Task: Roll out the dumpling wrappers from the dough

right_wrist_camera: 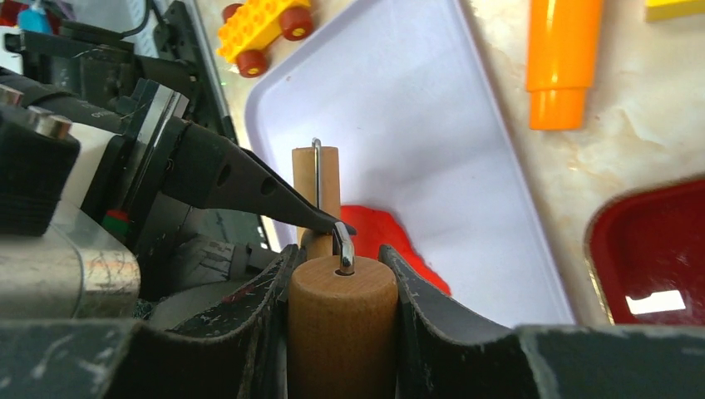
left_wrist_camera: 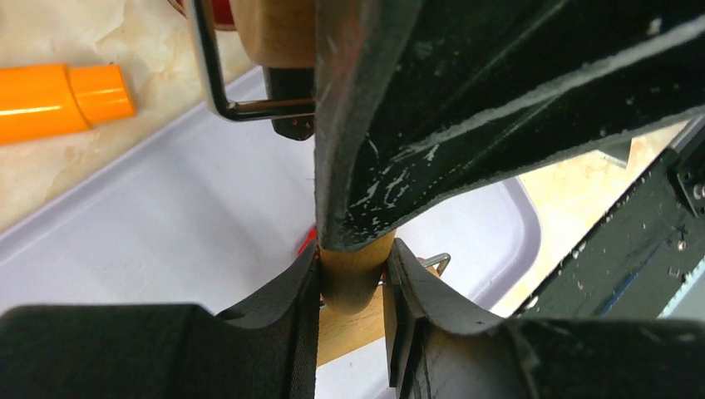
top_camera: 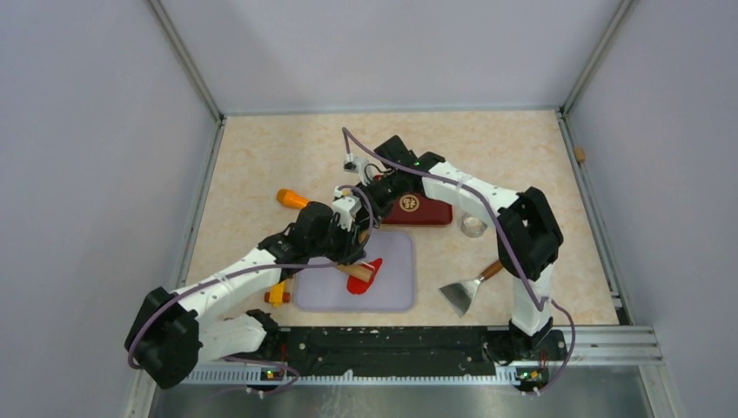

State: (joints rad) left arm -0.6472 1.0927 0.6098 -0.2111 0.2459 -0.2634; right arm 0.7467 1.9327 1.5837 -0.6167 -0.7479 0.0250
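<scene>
The dough [top_camera: 365, 277] is a flattened, ragged red patch on the lilac board [top_camera: 392, 292]. A wooden roller with a metal wire frame [top_camera: 354, 271] lies over the dough's left side. My right gripper [right_wrist_camera: 342, 258] is shut on one of the roller's wooden cylinders [right_wrist_camera: 342, 328]. Beyond the handle, the roller's other cylinder [right_wrist_camera: 316, 187] stands beside the red dough [right_wrist_camera: 391, 237]. My left gripper [left_wrist_camera: 353, 259] is shut on a wooden part of the same roller [left_wrist_camera: 353, 274], just under the right gripper's finger. The dumpling wrappers are out of view.
An orange marker [top_camera: 291, 198] lies left of the arms, and a dark red box [top_camera: 422, 211] sits behind the board. A metal ring cutter [top_camera: 473, 226] and a scraper [top_camera: 466, 292] lie to the right. A yellow toy car [top_camera: 278, 294] touches the board's left edge.
</scene>
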